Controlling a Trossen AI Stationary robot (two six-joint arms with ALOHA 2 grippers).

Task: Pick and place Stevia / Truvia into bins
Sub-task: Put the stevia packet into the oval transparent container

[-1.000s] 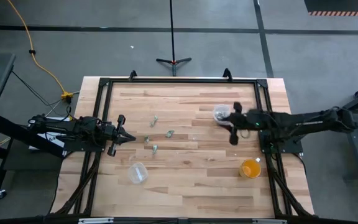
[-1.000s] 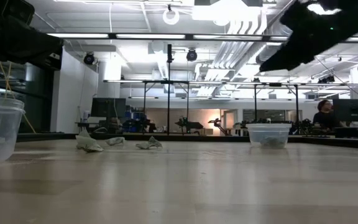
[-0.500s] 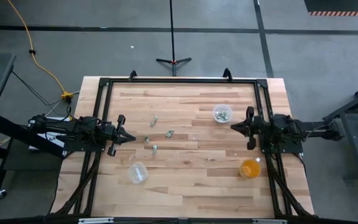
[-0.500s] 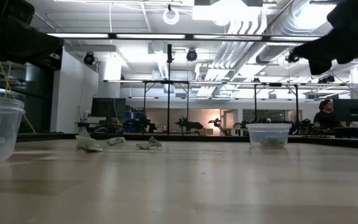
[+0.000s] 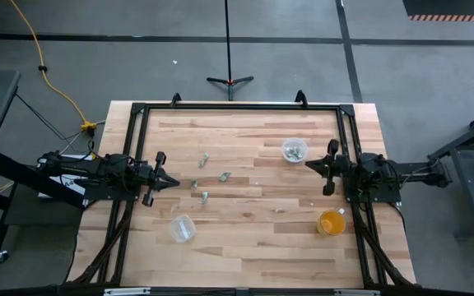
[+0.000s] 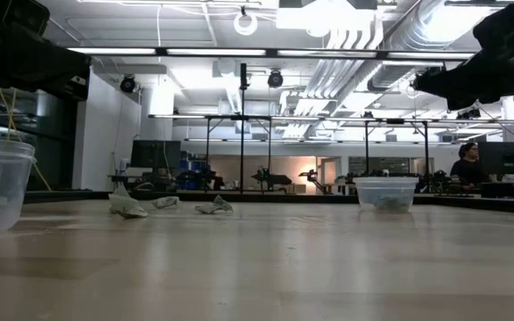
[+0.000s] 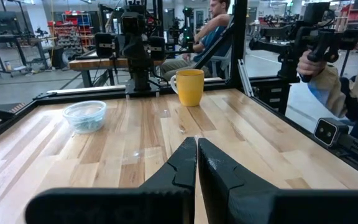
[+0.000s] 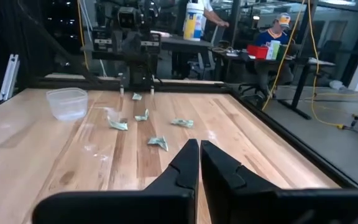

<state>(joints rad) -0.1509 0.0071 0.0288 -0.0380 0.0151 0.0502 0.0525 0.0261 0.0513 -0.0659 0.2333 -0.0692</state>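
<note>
At the left edge of the counter [image 5: 245, 247] the left tool [image 5: 171, 181] waits with its two fingers slightly open and nothing between them. Just in front of it, in the left half of the wood, four Stevia / Truvia packets [image 5: 205, 196] lie loose, near one another but apart: one at the far side, one toward the middle, and two close to the left tool. They are all still outside any cup. Near the front of the counter, below the packets in the high view, stands one clear bin [image 5: 181, 228]; I cannot tell from above if something is inside it.

Further right, at the far side, stands the second clear bin [image 5: 294, 150], and pale green paper shows at its bottom, so some packets seem to be placed there already. Beside it, at the right edge, the right tool [image 5: 311, 167] has its fingers closed and carries nothing. The orange cup [image 5: 332, 223] stands near the front right corner.

In my judgement the task is partly done: four packets remain to be picked.
</note>
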